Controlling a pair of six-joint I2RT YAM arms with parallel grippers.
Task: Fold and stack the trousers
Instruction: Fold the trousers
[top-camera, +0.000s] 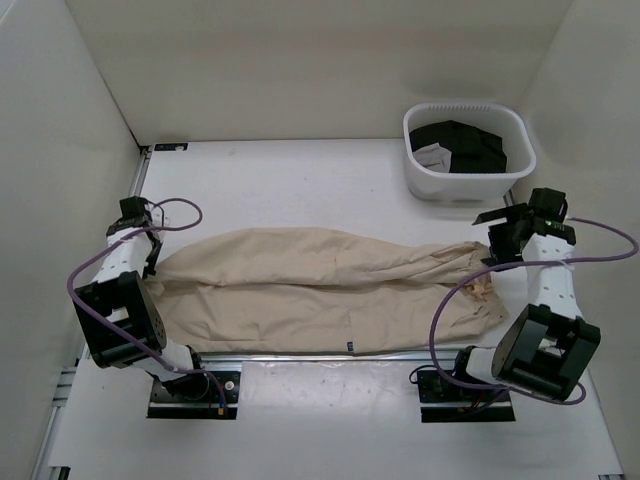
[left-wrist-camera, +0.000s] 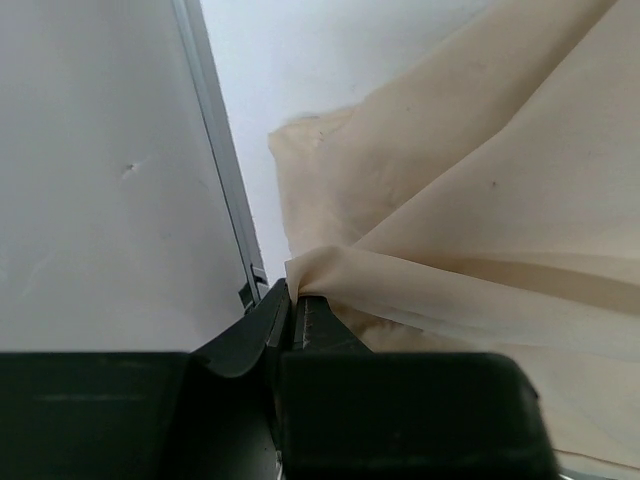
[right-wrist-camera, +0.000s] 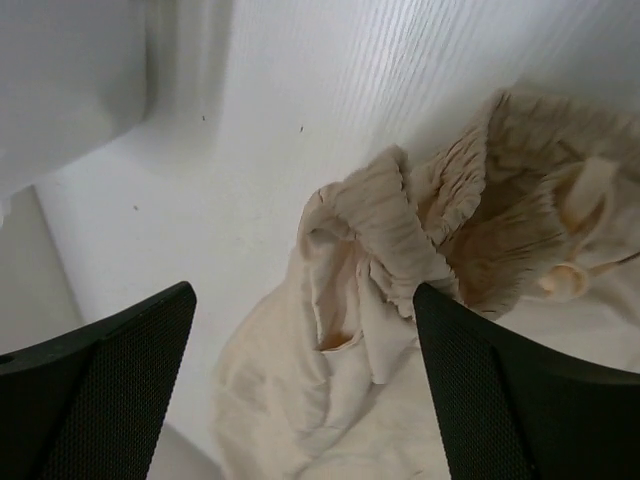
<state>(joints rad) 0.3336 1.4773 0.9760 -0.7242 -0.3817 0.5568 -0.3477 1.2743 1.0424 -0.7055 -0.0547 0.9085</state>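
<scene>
While the left tool (left-wrist-camera: 297, 310) pinches a leg hem (left-wrist-camera: 312, 262), the beige trousers (top-camera: 320, 285) stretch sideways across the worktop (top-camera: 290, 180). The right tool (right-wrist-camera: 303, 310), gaping wide, hovers just above their elastic waistband (right-wrist-camera: 470, 215), holding nothing.

We see bright, even, diffuse light from overhead; shadows beside the trousers (top-camera: 300, 285) are faint and soft-edged. In the wrist views the near black fingers (right-wrist-camera: 110, 390) blur, the cloth beyond sharper, and the white table (top-camera: 300, 170) looks slightly washed.
</scene>
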